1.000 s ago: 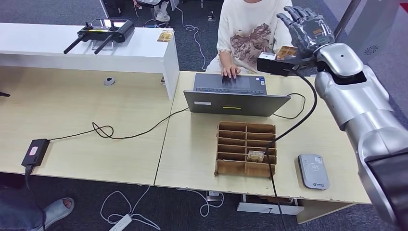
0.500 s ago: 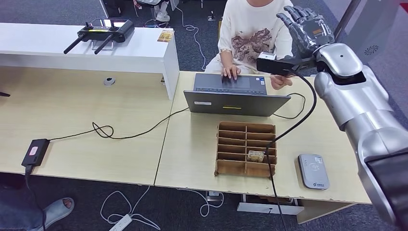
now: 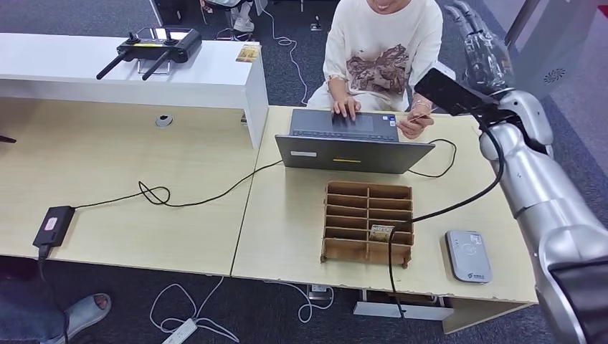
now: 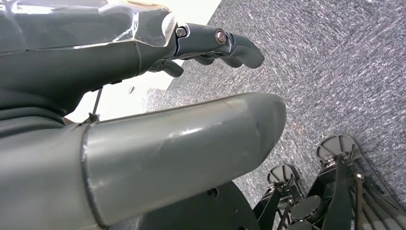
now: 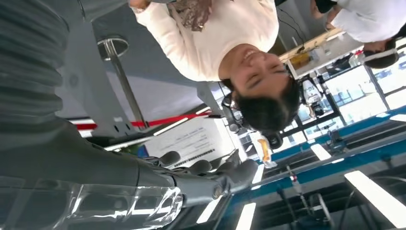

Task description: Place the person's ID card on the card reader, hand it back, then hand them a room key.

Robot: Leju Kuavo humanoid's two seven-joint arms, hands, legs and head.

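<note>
My right hand (image 3: 482,46) is raised at the far right beyond the desk, fingers spread upward, nothing in it; the right wrist view shows its fingers (image 5: 210,179) stretched out and empty. The seated person in a cream shirt (image 3: 380,43) holds a thin card (image 3: 418,117) in one hand beside the laptop. I cannot tell which card it is. The grey card reader (image 3: 468,256) lies at the desk's front right. A tan room key (image 3: 381,232) stands in a slot of the cardboard organizer (image 3: 358,247). My left hand (image 4: 143,72) hangs over grey carpet, holding nothing.
An open laptop (image 3: 354,140) sits between the organizer and the person, whose other hand is on its keyboard. Black cables run across the desk and past the organizer. A white counter (image 3: 129,68) with a black controller stands at the back left.
A second ago the person held a tan card up near my right hand. The person lowered it beside the laptop. My right hand has drawn back to the right, empty.
</note>
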